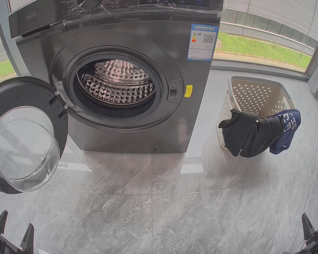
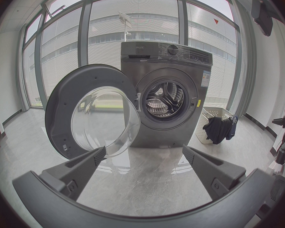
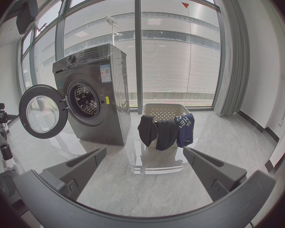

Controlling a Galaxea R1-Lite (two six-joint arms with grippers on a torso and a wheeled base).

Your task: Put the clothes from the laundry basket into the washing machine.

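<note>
Two black garments (image 1: 249,134) and blue garment (image 1: 288,129) draped over laundry basket (image 1: 263,79) rim, far right; left gripper (image 1: 16,226) and right gripper (image 1: 314,216) seen spread, empty, near, well apart from clothes.

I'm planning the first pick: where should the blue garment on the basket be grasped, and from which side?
Pinch the blue garment where it folds over the near rim of the laundry basket, probably descending from above with the right pincer: the rest hangs loose outside the wall, so that fold is the raised part.
</note>
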